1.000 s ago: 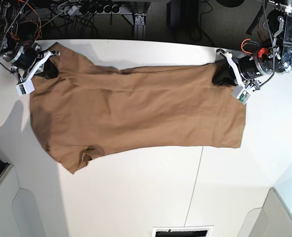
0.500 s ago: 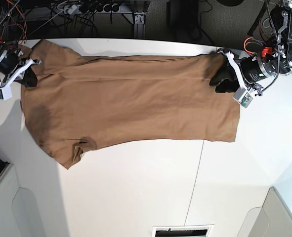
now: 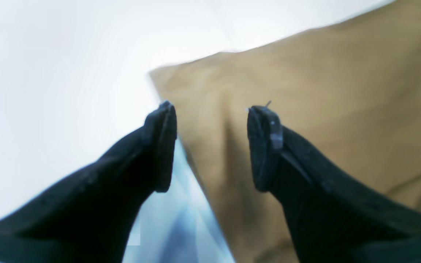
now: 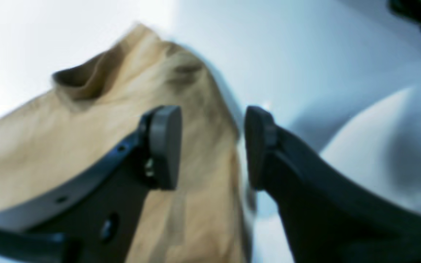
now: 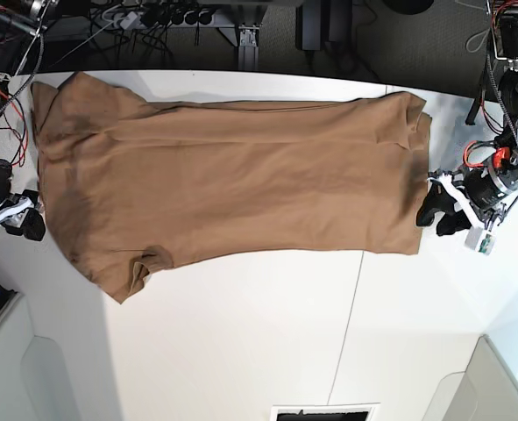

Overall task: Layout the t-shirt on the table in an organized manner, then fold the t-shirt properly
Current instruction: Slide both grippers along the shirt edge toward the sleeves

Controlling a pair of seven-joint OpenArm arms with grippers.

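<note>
Tan-brown t-shirt (image 5: 232,180) lies spread across the upper half of the white worktop (image 5: 267,333) — left claw (image 5: 441,213) at frame right and right claw (image 5: 24,221) at frame left, both raised, gaping, empty.

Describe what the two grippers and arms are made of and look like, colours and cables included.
Left gripper: two black curved fingers with flat ribbed pads. Right gripper: dark fingers with rounded grey pads and bolt holes. In the base view both carry white brackets on black bodies; red and black cables run along the left arm.
</note>
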